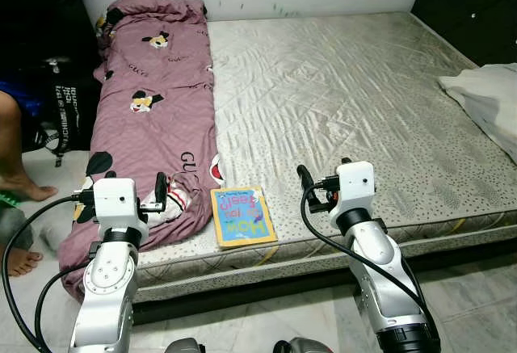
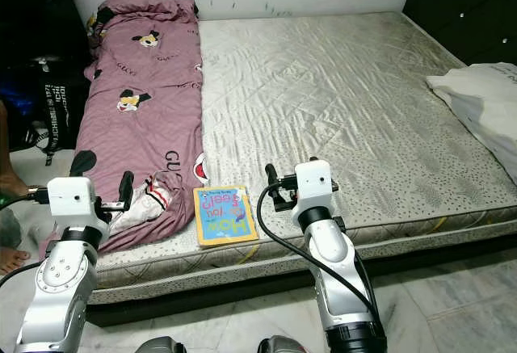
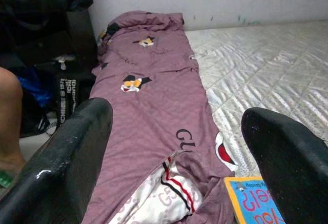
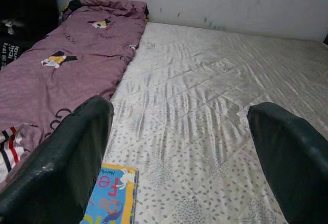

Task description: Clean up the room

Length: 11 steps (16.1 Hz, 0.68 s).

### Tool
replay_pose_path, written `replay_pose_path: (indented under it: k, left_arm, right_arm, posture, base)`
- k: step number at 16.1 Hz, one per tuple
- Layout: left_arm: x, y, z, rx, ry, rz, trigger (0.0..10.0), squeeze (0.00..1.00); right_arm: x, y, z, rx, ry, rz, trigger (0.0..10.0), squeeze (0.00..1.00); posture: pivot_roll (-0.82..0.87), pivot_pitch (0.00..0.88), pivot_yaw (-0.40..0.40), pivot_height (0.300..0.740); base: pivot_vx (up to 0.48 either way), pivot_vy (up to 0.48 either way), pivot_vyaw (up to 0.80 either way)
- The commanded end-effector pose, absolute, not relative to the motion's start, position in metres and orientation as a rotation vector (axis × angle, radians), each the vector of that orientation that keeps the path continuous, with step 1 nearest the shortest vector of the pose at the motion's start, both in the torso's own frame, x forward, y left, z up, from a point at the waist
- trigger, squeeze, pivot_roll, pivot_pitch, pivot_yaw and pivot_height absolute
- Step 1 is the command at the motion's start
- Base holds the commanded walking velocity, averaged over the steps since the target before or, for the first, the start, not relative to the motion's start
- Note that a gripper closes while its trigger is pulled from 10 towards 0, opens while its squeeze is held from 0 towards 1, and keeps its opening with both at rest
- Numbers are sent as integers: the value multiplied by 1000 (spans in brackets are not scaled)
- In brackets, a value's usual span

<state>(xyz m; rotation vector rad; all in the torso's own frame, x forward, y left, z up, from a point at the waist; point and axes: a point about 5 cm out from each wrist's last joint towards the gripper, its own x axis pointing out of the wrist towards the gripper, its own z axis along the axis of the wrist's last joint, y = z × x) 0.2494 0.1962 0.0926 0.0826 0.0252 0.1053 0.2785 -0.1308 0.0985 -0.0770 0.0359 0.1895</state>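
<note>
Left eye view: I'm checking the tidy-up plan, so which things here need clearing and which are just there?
To tidy:
colourful children's book
crumpled purple cartoon-print blanket
white cloth

Just there:
bare quilted mattress
black printed bag
person's foot

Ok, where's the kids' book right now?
The book lies flat at the near edge of the mattress, just right of the purple blanket, between the left tool and the right tool.
</note>
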Motion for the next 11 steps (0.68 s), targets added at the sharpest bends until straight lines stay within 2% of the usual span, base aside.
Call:
replay_pose_path:
  k: [1,6,11]
  left_arm:
    - [251,197,96,75,21,110,10000,0]
    - [251,196,95,72,28,105,10000,0]
    - [250,196,94,61,34,109,10000,0]
  right_arm:
    - [280,-131,103,-76,24,189,10000,0]
    - [280,-131,102,-76,33,194,10000,0]
    - [280,-131,102,-78,35,200,10000,0]
  posture:
    - [48,34,-5,740]
    - [46,37,-6,740]
    - [48,39,-13,699]
  base:
    - [0,0,0]
    - [0,0,0]
    - [0,0,0]
